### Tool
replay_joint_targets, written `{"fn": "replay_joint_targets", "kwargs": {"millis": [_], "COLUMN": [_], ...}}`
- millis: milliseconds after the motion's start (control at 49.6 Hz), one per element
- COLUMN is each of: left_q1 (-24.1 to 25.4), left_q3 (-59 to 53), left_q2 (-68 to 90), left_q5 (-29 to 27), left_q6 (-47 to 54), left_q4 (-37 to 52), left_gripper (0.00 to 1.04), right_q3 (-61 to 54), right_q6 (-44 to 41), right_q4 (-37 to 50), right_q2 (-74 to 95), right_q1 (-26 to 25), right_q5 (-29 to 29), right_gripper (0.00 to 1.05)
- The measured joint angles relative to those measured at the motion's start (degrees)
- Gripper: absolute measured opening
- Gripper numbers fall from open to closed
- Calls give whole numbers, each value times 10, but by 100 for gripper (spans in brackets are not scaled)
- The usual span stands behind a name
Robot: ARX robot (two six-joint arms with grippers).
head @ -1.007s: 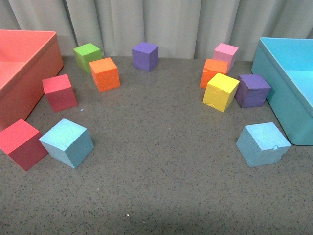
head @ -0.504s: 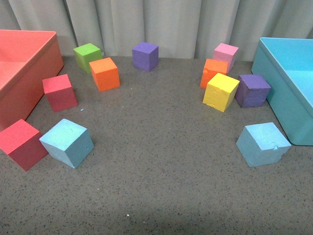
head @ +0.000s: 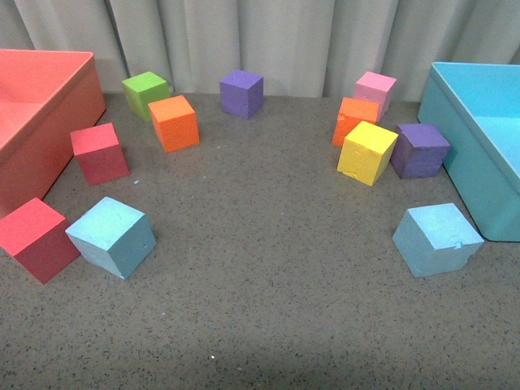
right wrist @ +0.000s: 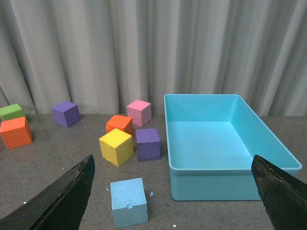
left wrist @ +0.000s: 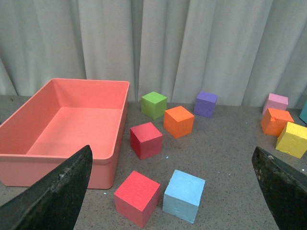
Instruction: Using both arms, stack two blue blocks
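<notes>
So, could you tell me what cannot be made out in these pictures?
Wrist views: the left gripper and right gripper show only open fingertips; edges cut the rest.
Front view: both grippers lie outside the frame.
Front view: side edges cut off the red bin and turquoise bin.
Front view: unclear whether the left blue block touches the red block beside it.

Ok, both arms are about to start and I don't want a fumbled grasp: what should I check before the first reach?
1. Left gripper open: ok.
2. Right gripper open: ok.
3. Left blue block clear on all sides for grasping: cannot tell, a red cube sits tight beside it.
4. Right blue block apart from the turquoise bin: ok.
5. Bare table between the two blocks for stacking: ok.
</notes>
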Motion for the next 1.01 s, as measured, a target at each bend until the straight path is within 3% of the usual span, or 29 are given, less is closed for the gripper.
{"fn": "replay_joint_targets", "kwargs": {"millis": [584,624,665,705,1007], "left_q1": [0,0,0,0,0], "left_q3": [0,0,0,0,0], "left_q2": [0,0,0,0,0], "left_q5": [0,0,0,0,0], "left_q6": [0,0,0,0,0], "left_q4": [0,0,0,0,0], "left_gripper": [98,98,98,98,98], "right_q3": [0,8,36,46,109], "right_q6": [0,-17,-50,-62,-73], "right_q4": [0,-24,-78,-80,109], "right_q2": [0,11,63,108,490], "right_q1": [0,11,37,42,5], "right_q5": [0,40,123,135,13], "right_gripper": [95,95,95,95,95]}}
